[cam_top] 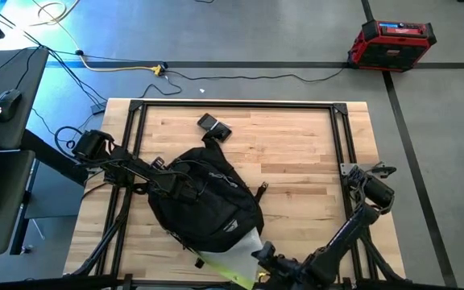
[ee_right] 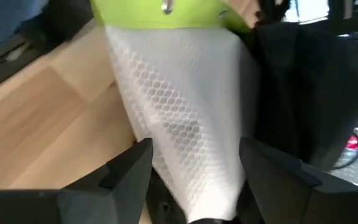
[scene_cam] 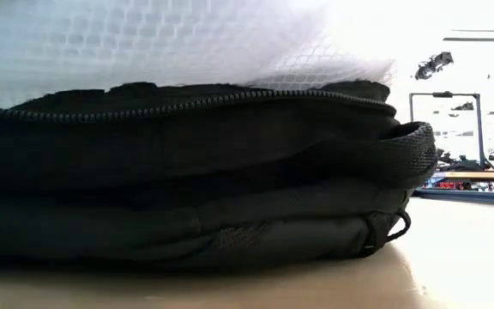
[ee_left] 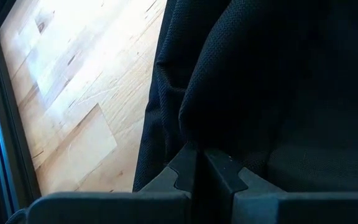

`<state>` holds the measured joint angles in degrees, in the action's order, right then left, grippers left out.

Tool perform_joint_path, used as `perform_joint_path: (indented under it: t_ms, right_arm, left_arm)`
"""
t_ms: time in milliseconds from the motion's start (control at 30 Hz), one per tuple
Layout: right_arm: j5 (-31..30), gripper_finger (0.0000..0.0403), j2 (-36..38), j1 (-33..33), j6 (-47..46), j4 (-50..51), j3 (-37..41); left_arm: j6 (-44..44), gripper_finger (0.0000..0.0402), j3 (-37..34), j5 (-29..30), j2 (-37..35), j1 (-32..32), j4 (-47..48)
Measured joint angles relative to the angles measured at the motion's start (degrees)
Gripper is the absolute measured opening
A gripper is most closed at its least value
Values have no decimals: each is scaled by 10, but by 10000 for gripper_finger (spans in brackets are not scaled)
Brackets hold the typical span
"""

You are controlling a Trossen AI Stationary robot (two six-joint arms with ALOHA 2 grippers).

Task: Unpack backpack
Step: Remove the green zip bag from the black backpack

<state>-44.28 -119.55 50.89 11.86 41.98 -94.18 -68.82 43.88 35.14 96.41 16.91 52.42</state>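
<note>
The black backpack lies flat on the wooden table, left of centre, and fills the low view. My left gripper is at its left side, shut on its fabric. A translucent honeycomb pouch with a neon-yellow trim lies at the table's near edge. Its far part rests on the backpack's near end. My right gripper is open at the near edge, one finger on each side of the pouch. My left gripper pinches a fold of the backpack's black woven fabric between its two shut fingers, slanting down from the table's left. The fold bulges up just past the fingertips. The backpack lies on the table. My right gripper straddles the pouch's white end; whether its fingers touch the pouch I cannot tell.
A small black object lies on the far part of the table, and a small dark piece lies right of the backpack. Black frame rails run around the tabletop. Bare wood lies at centre right. A red case stands on the floor.
</note>
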Motion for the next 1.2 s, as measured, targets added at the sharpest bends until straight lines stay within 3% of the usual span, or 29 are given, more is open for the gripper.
perform_joint_path:
  t_ms: [300, 467, 600, 667, 800, 833, 1200]
  right_arm:
    - [22, 281, 0, -28, 44, -48, 50]
    - [-22, 286, 0, -50, 65, -144, 70]
    - [-25, 236, 0, -69, 63, -191, 70]
    - [-24, 182, 0, -76, 61, -202, 69]
    - [-55, 34, 0, -80, 58, -205, 69]
    - [-71, 19, 0, -80, 60, -204, 66]
    - [-196, 0, -1, -13, 138, -203, -92]
  left_arm:
    - [0, 0, 0, 0, 0, 0, -1]
    - [0, 0, 0, 0, 0, 0, -2]
    - [0, 0, 0, 1, 0, 0, -9]
    - [0, 0, 0, 3, 0, 0, -13]
    - [0, 0, 0, 9, 0, 0, -15]
    - [0, 0, 0, 12, 0, 0, -16]
    - [10, 0, 0, 47, 3, -12, -28]
